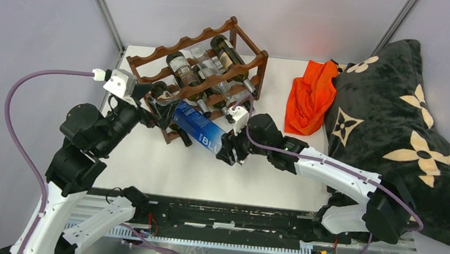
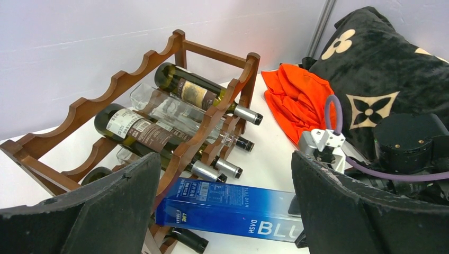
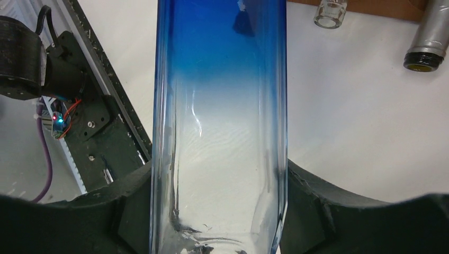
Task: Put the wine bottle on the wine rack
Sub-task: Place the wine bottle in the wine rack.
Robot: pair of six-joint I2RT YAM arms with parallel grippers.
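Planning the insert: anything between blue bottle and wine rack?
Nothing visible: the blue bottle, held by the right gripper, has its base at the lower front rail of the wine rack. Wine bottles occupy upper slots.

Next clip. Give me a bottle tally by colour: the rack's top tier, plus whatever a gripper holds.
Dark bottles, top tier of the wine rack: 2
Clear bottle, top tier: 1
Blue bottle, held in the right gripper: 1
Total: 4
The lower tiers are too hidden to count.
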